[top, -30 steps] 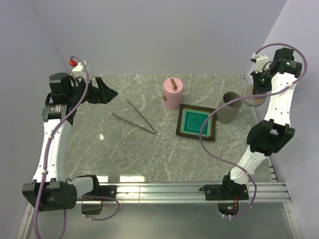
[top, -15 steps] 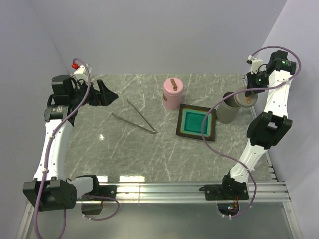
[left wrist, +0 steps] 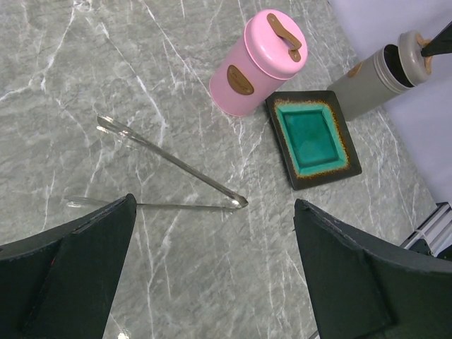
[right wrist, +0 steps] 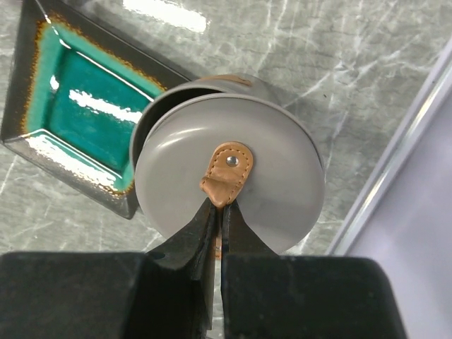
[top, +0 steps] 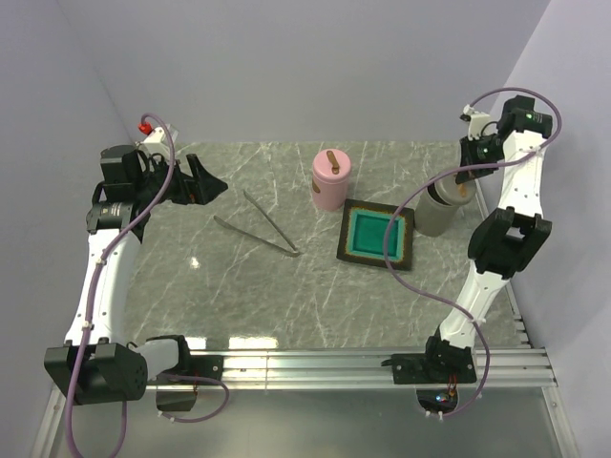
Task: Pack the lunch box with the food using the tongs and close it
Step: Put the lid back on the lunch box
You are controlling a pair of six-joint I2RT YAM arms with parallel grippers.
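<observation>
The silver tongs (top: 263, 226) lie in a narrow V on the marble table, their joined end (left wrist: 239, 202) pointing toward the tray. My left gripper (top: 210, 179) hovers at the back left, open and empty, its fingers (left wrist: 85, 261) framing the table near the tongs. My right gripper (right wrist: 219, 208) is shut on the tan strap (right wrist: 226, 175) of a round grey lid (right wrist: 282, 176). It holds the lid just above the open grey cylindrical lunch box (top: 437, 212), slightly off centre. No food shows in any view.
A pink lidded canister (top: 330, 179) stands behind the black square tray with a teal inside (top: 377, 234), which lies left of the grey box. The table's right edge and rail (right wrist: 395, 155) run close beside the box.
My right arm has swung left and down, carrying the grey lid from beside the grey box to over its mouth. The left arm and tongs have stayed put.
</observation>
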